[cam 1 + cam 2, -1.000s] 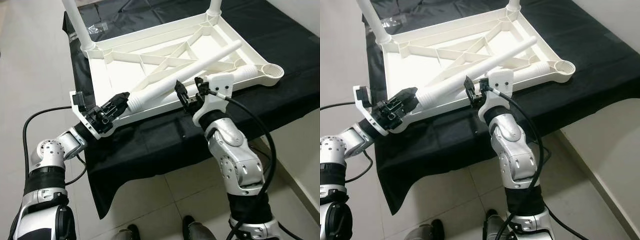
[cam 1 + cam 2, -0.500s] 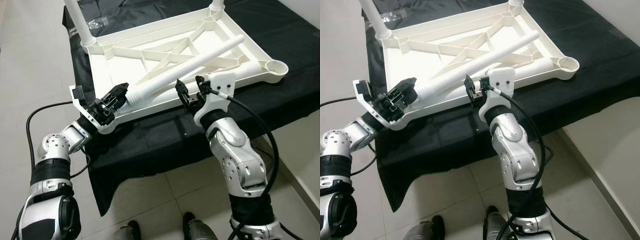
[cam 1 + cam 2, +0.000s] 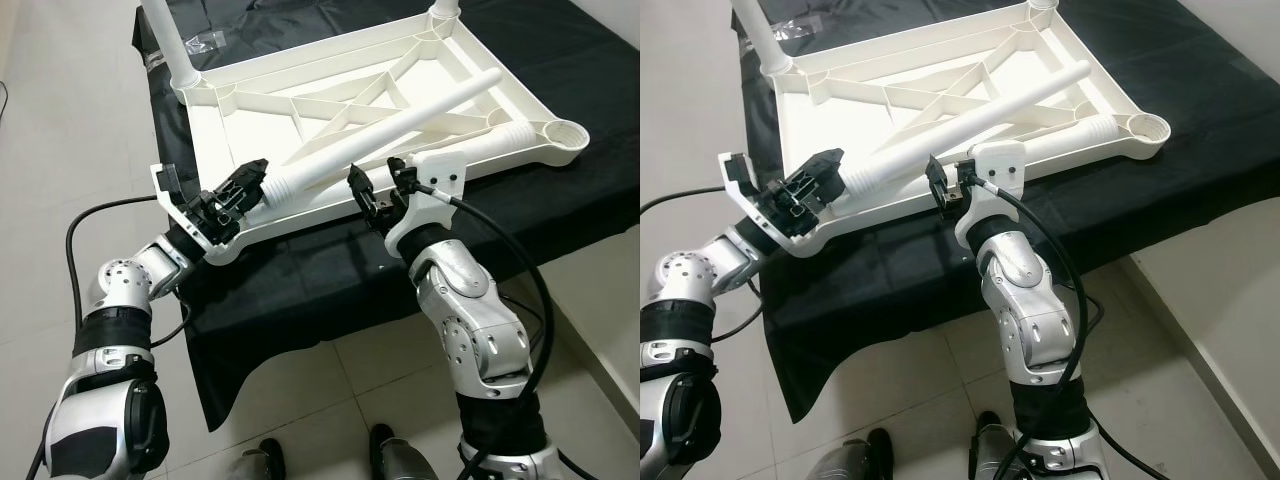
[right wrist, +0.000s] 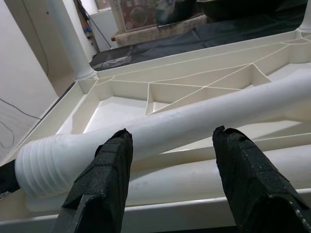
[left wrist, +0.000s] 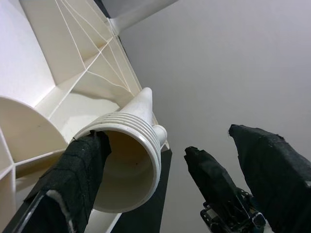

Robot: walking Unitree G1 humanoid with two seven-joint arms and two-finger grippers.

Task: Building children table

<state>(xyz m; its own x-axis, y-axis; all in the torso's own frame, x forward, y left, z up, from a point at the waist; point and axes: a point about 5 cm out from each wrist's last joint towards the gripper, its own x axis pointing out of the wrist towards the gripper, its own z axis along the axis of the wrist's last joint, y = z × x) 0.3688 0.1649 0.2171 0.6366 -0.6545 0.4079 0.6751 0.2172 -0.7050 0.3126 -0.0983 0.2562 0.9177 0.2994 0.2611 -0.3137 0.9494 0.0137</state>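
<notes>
Black-draped table (image 3: 600, 170) holds the upside-down white tabletop (image 3: 250, 125). Left hand (image 3: 232, 190) grips the loose leg by its ribbed end at the front-left corner; right hand (image 3: 378, 190) hovers open beside it.

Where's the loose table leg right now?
The loose leg lies diagonally across the upturned white tabletop on the black cloth. Its threaded end is at the near-left corner, held by the left gripper, with the open right gripper beside its middle.
</notes>
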